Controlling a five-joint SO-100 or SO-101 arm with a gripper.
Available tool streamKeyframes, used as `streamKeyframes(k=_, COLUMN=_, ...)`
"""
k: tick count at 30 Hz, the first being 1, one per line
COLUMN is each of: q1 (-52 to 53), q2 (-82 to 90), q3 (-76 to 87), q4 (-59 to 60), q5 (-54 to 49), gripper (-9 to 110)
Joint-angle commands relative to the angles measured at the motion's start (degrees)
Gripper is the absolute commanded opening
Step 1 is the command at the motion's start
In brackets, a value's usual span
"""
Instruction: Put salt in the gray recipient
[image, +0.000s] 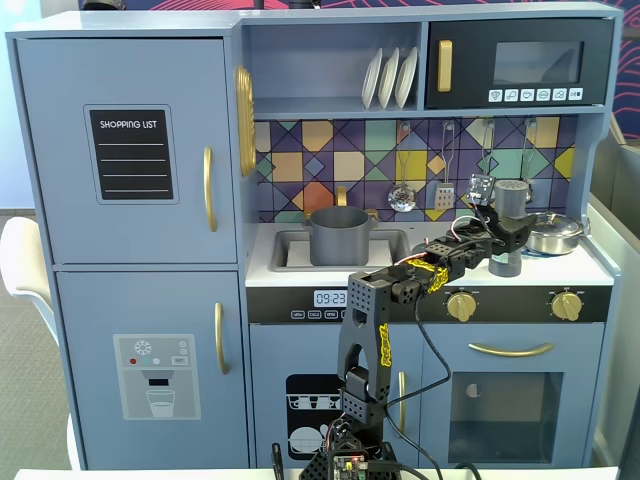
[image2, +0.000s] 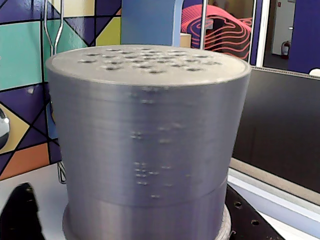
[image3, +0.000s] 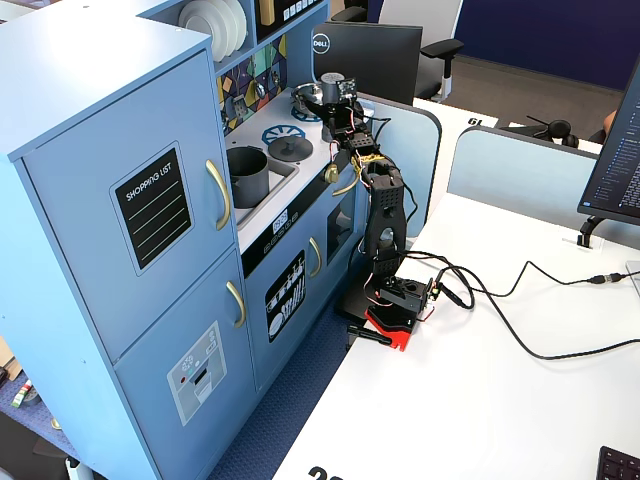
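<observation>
The salt (image: 509, 200) is a tall gray shaker with a perforated cap, standing upright on the stove counter at the right. It fills the wrist view (image2: 150, 135). My gripper (image: 508, 240) straddles its middle. In the wrist view the gripper (image2: 135, 225) has one black finger (image2: 20, 212) at lower left, with a strip of counter showing between it and the shaker. The other finger (image2: 250, 222) shows only at the shaker's lower right. The gray recipient (image: 340, 235), a dark gray pot, stands in the sink to the left. It also shows in the other fixed view (image3: 246, 172).
A shiny steel lidded pan (image: 555, 232) sits just right of the salt. Utensils (image: 445, 190) hang on the tiled back wall. A flat gray lid (image3: 292, 148) lies on the burner between sink and shaker. The shelf and microwave (image: 520, 65) overhang the counter.
</observation>
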Motion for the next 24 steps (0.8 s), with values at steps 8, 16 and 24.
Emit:
streamKeyframes(k=8, q1=-1.1, q2=1.9, q3=-4.7, q4=2.5, q5=-4.0, gripper=0)
streamKeyframes(k=16, q1=-2.7, q2=9.1, q3=-7.1, q4=4.0, q5=5.1, gripper=0)
streamKeyframes(k=24, q1=-14.8, q2=21.6, q3=-18.3, q4=27.2, q5=32.1, gripper=0)
